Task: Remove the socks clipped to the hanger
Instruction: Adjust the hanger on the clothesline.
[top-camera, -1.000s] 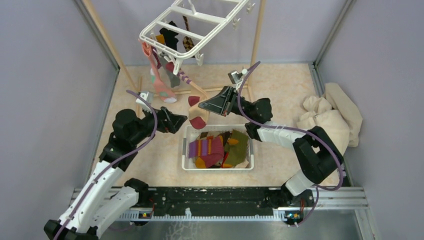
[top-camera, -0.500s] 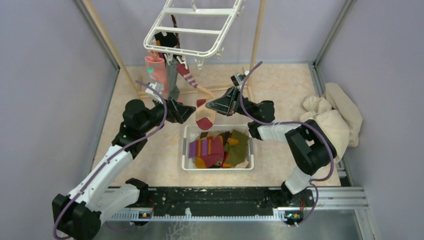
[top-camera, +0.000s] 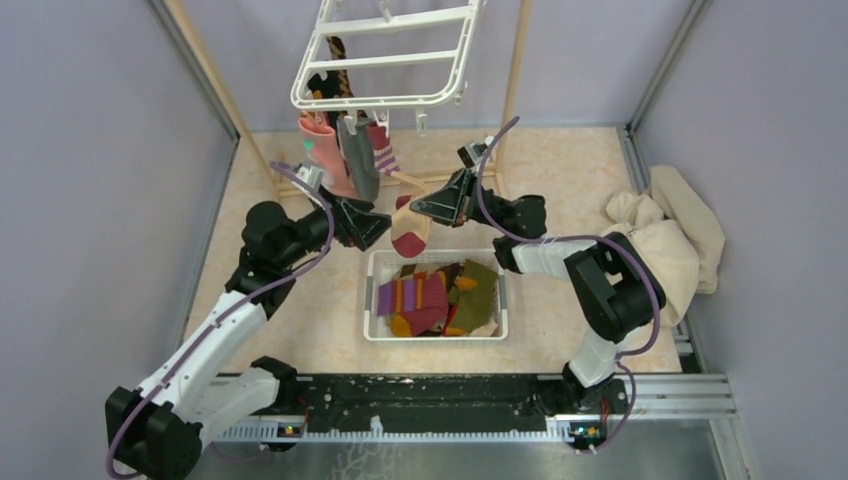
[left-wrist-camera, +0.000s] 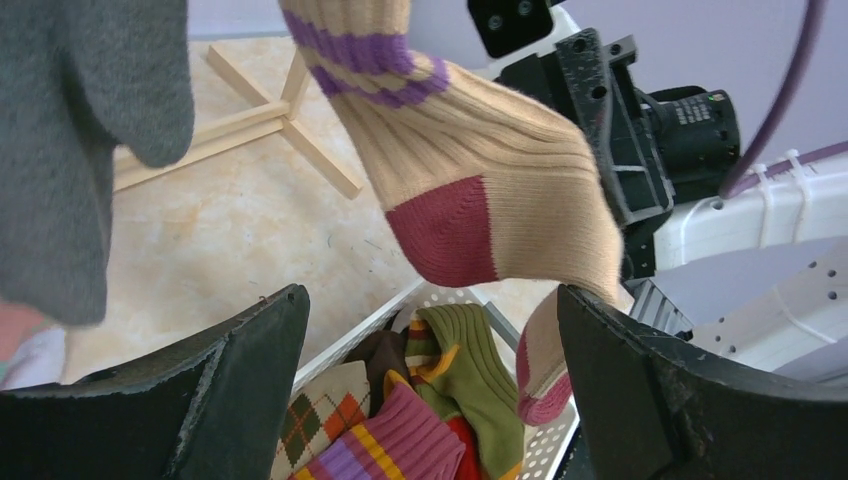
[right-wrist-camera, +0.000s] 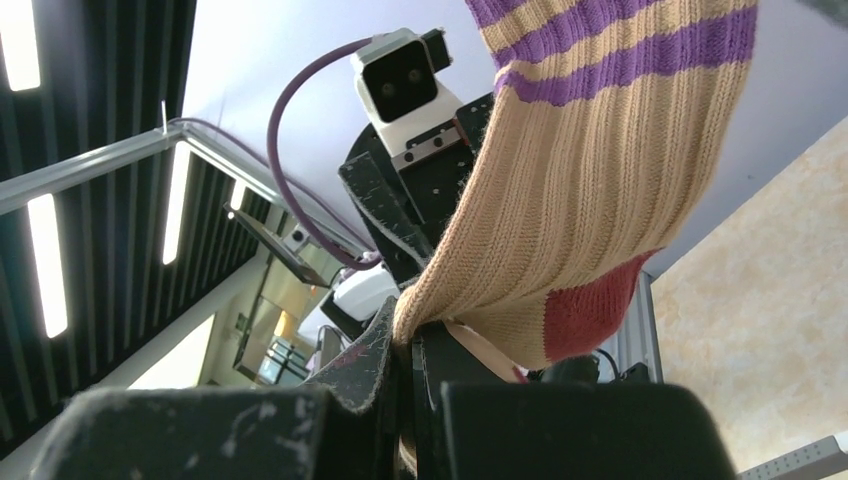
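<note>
Socks (top-camera: 357, 160) clipped on hanger (top-camera: 380, 100), right fingers (top-camera: 435, 203) pinching striped sock (left-wrist-camera: 480, 170), left fingers (left-wrist-camera: 250, 370) spread

- Left arm (top-camera: 215, 335): stretched up from the near-left base, elbow bent, forearm angled in toward centre.
- Left gripper (top-camera: 368, 226): jaws spread wide, nothing gripped, tips pointing right.
- Right arm (top-camera: 600, 285): folded at the elbow out on the right, forearm running left.
- Right gripper (top-camera: 418, 209): jaws pinched tight on the striped sock (top-camera: 409, 238), tips pointing left, near the left gripper's tips.
</note>
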